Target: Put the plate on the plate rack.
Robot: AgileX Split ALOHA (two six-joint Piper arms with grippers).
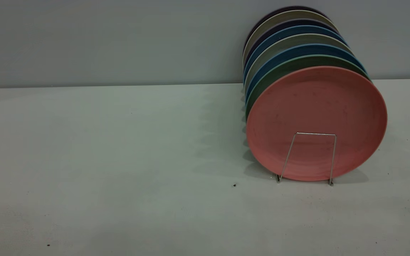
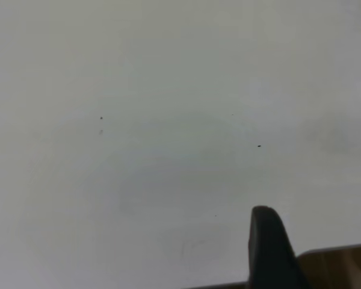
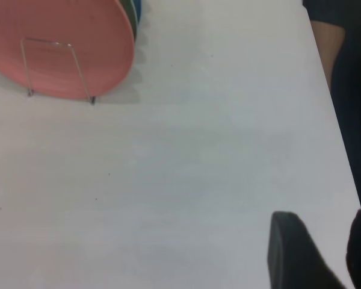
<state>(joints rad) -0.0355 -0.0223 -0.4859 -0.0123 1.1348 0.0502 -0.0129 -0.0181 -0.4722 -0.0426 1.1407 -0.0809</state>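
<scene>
The round salmon-pink matte plate [image 1: 317, 117] is already standing upright at the front of the thin silver wire plate rack [image 1: 313, 156], leaning just behind the front loop divider. What seems left is for both arms to be keeping well clear, so nothing nudges the row.

The left gripper [image 2: 271, 253] is hanging over bare white table [image 1: 119, 160]; the right gripper [image 3: 316, 253] is hovering well apart from the rack. Both are partly open.

Counting: 1 pink plate, 1 rack, roughly 7 other upright plates [image 1: 290, 46] behind, though the rear ones overlap. A person's arm [image 3: 328, 48] is showing beyond the table edge.
</scene>
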